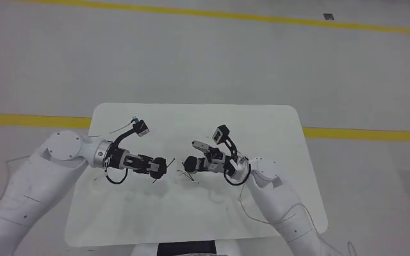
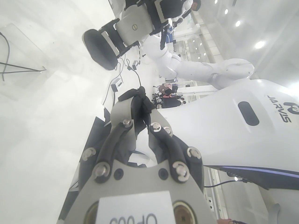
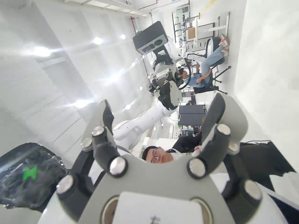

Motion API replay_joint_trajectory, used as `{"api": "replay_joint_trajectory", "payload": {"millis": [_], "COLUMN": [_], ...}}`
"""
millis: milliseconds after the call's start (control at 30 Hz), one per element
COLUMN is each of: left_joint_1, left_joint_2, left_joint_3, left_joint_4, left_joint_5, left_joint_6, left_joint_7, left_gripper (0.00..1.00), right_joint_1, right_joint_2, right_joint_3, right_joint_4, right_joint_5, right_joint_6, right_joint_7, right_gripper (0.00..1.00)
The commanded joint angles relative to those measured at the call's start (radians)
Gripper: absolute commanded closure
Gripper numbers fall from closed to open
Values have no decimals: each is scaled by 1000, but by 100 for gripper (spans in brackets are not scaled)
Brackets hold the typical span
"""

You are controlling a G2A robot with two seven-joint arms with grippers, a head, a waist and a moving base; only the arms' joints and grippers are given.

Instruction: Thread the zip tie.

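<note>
From above, shows the zip tie (image 1: 186, 175) as thin black strands on the table (image 1: 256, 128), just under the right gripper (image 1: 189, 164). Holds both arms bent inward, with the left gripper (image 1: 161, 168) facing the right gripper tip to tip near the middle, close but apart. From the right wrist, shows the right gripper spread wide, gripping nothing. From the left wrist, shows the left gripper pinched fully together; cannot tell on what.

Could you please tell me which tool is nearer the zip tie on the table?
Right. The zip tie lies just beside the right tool; the left tool is farther off, on the tie's other side.
</note>
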Motion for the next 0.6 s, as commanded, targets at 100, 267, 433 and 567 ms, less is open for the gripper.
{"api": "replay_joint_trajectory", "payload": {"millis": [100, 267, 433, 567], "left_joint_1": [0, 0, 0, 0], "left_joint_2": [0, 0, 0, 0], "left_joint_3": [0, 0, 0, 0], "left_joint_4": [0, 0, 0, 0], "left_joint_5": [0, 0, 0, 0], "left_joint_6": [0, 0, 0, 0], "left_joint_7": [0, 0, 0, 0], "left_gripper": [100, 100, 100, 100], "right_joint_1": [25, 29, 18, 20], "right_joint_2": [-12, -13, -15, -17], "right_joint_3": [-38, -43, -50, -57], "right_joint_4": [20, 20, 2, 4], "right_joint_5": [64, 70, 70, 77], "right_joint_6": [15, 15, 13, 20], "right_joint_7": [5, 14, -15, -15], "right_gripper": [0, 0, 0, 0]}}
